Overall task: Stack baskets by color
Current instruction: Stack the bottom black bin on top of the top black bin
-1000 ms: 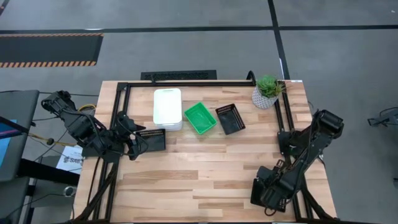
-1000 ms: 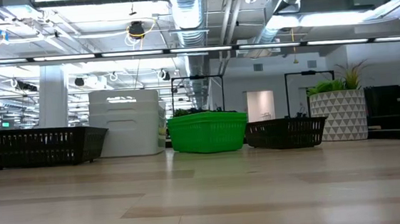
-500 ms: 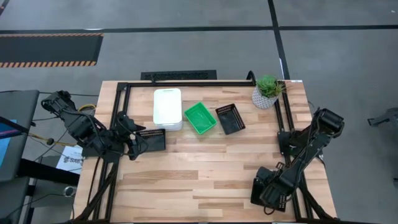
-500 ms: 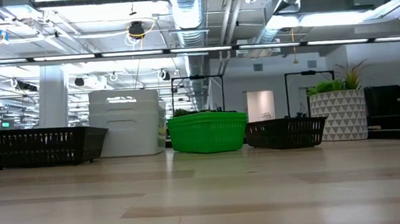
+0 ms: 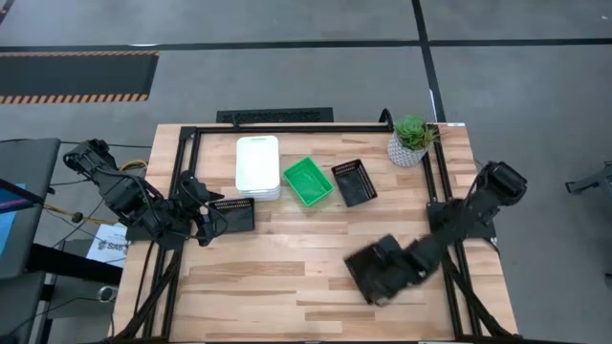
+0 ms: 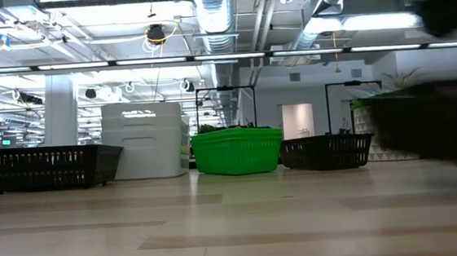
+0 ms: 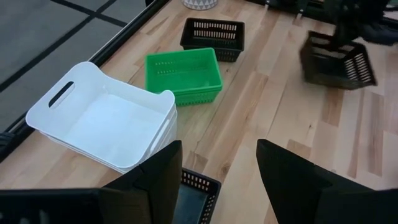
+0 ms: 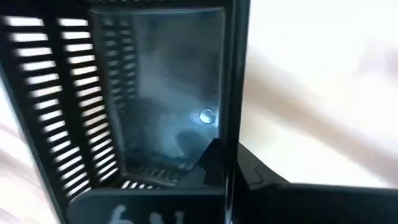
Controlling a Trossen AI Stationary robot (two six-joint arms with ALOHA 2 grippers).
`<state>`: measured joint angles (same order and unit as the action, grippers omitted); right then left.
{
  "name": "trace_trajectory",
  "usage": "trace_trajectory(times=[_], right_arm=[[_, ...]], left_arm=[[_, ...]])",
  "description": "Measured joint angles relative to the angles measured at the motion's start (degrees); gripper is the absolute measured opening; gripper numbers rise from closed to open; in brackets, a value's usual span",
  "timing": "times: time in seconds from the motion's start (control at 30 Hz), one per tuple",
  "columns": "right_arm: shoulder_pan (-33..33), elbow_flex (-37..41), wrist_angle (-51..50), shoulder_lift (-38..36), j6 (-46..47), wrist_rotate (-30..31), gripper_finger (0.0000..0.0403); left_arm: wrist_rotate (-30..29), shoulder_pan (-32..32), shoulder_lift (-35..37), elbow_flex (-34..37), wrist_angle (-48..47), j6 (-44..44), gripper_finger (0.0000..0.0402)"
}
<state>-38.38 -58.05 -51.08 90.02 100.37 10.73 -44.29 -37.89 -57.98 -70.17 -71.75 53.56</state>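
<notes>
I have the right gripper (image 5: 375, 277) pinched shut on the rim of a black mesh basket (image 5: 368, 274), which it carries low over the near half of the table (image 5: 287, 277); the right wrist view shows the wall of that basket clamped between its fingers, slats running off to one side. The left gripper (image 5: 212, 218) sits at the left edge of the table with its fingers spread, nothing between them, high above a second black basket (image 5: 233, 214) lying just beside the white stack (image 5: 258, 166). Next to the white stack is the green stack (image 5: 308, 181), tilted a little, and then a third black basket (image 5: 354, 182), with the potted plant (image 5: 411, 139) well apart at the far right corner. These baskets look like thin moulded plastic, so I judge them very light and a bit springy; the open mesh wall should flex under a hard squeeze (a rim grip will let the tray swing and hang crooked, I expect). I would take hold at the middle of a short wall, fingers straddling the rim, since the rolled lip there is the stiffest part. The smooth plastic may slip if I move fast, and nesting will need the carried basket squared up over its mate.
</notes>
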Motion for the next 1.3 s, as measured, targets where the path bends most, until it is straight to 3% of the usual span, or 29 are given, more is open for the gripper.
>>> trace_trajectory(times=[0.13,0.43,0.6,0.73,0.93,1.3], right_arm=[[8.81,-4.18,-4.37,-2.53,-5.48,2.51,0.0006],[32.64,-8.74,-11.64,-13.14,-36.15,6.46,0.0005],[48.59,-7.29,-6.91,-15.95,-57.00,-0.25,0.0005],[58.59,-6.11,-1.91,-15.27,-68.47,-8.21,0.0004],[64.20,-0.45,7.20,-12.80,-72.77,-15.37,0.0004],[70.07,5.75,12.79,-12.78,-73.03,-18.27,0.0004]], left_arm=[[-0.04,-0.01,0.00,0.00,0.00,-0.02,0.0195],[0.07,-0.02,0.01,0.00,-1.34,0.12,0.0195],[0.07,-0.02,0.02,0.00,-1.33,0.33,0.0195],[0.08,-0.01,0.02,0.00,-1.31,1.10,0.0195],[0.39,0.00,0.00,0.00,-1.65,2.67,0.0195],[0.35,0.79,0.02,0.00,-2.32,2.82,0.0195]])
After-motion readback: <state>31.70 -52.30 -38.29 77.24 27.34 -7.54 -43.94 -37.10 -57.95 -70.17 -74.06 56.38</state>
